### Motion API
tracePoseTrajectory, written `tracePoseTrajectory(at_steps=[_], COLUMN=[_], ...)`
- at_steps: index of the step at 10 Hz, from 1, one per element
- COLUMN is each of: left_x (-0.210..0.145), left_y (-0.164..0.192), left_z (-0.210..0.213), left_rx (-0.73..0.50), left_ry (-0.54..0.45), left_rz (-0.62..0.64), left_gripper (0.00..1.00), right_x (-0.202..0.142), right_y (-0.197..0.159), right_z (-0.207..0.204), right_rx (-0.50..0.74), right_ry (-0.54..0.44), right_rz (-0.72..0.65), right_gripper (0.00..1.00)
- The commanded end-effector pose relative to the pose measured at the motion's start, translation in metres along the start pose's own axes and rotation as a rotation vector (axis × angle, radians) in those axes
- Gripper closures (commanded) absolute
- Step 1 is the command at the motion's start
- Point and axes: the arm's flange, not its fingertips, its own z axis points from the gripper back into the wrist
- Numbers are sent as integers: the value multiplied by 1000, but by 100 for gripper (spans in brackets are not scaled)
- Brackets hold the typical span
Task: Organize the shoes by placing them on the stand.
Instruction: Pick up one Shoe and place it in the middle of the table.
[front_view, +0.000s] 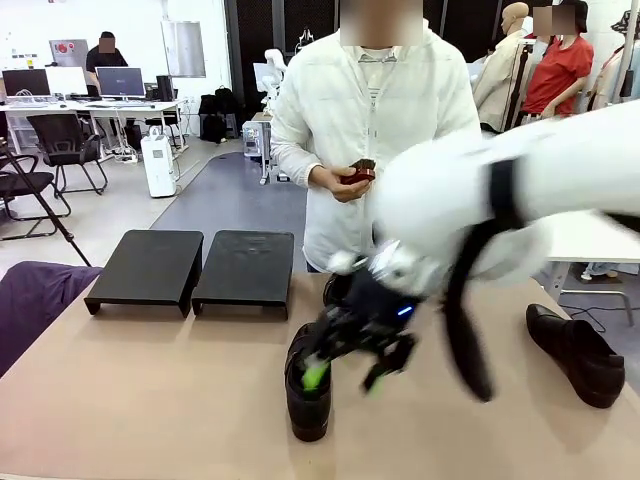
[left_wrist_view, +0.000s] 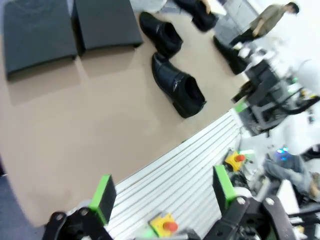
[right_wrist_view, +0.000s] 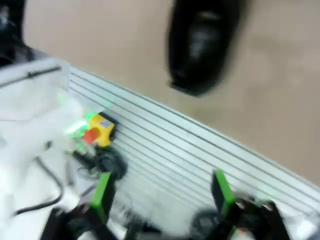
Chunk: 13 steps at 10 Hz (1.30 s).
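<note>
Near the middle of the bench (front_view: 130, 400), the right claw (front_view: 348, 375) hangs just above the near shoe (front_view: 308, 415). Its green pads are wide apart and hold nothing. The left claw (left_wrist_view: 162, 190) is open too and empty, over the near edge of the bench. The two stands sit at the far left with nothing on them. Another shoe (front_view: 575, 352) lies at the right. This looks like the first pick-up. Next, the right claw should drop around the near shoe, squeeze it, and carry it far left to one of the stands.
</note>
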Motion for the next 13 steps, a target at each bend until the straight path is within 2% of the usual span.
tracePoseTrajectory(at_steps=[1,4,6,7,9,11,12,13], left_x=[-2,-2,-2,-2,-2,-2,-2,-2], left_y=[0,0,0,0,0,0,0,0], left_z=[-1,-1,-1,-1,-1,-1,-1,-1], left_rx=[-16,-16,-16,-16,-16,-16,-16,-16], left_ry=[-9,-9,-9,-9,-9,-9,-9,-9], left_rz=[-15,-15,-15,-15,-15,-15,-15,-15], left_gripper=[0,0,0,0,0,0,0,0], right_x=[48,19,-40,-79,-154,-194,-204,-209], right_y=[-4,-42,-79,-103,-156,-213,-233,-255], right_z=[9,52,141,192,267,305,313,317], right_rx=[-35,-22,13,23,56,98,109,188], right_ry=[32,5,-59,-147,-340,-455,-516,-603], right_rz=[66,-32,-114,-199,-301,-392,-442,-480], right_gripper=[0,0,0,0,0,0,0,0])
